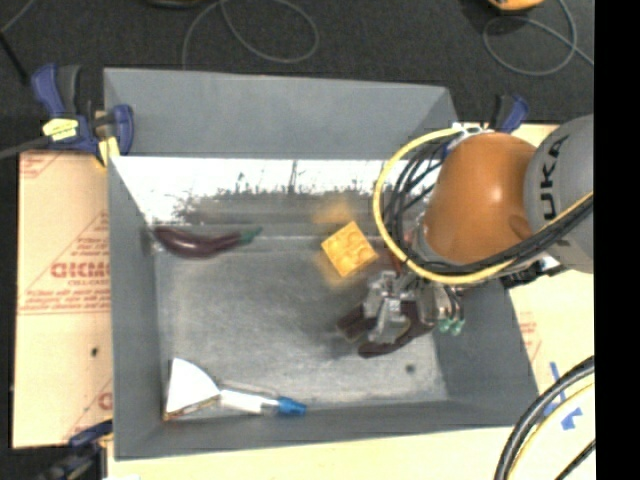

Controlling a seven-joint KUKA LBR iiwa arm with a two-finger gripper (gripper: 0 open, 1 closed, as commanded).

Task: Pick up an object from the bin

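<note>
End effector (pixel 390 311) sits low in the right half of the grey bin (pixel 250 313), below the arm's rounded orange cover (pixel 485 200) and its loop of black and yellow cables (pixel 392 230). Directly at its tip lies a dark, maroon-brown thing of irregular, flattish shape (pixel 378 346), spreading to the lower left of the tool and touching it or nearly so. Whether the end effector is open or closed on it cannot be told, as the metal parts and the dark thing overlap. Just above and to the left lies a yellow block with a waffle-like grid (pixel 347 250), apart from the tool. Well away, at the upper left of the floor, lies a purple aubergine-shaped thing (pixel 200 240). In the lower left corner sits a white triangular piece (pixel 188 384) beside a white pen with a blue cap (pixel 262 403).
</note>
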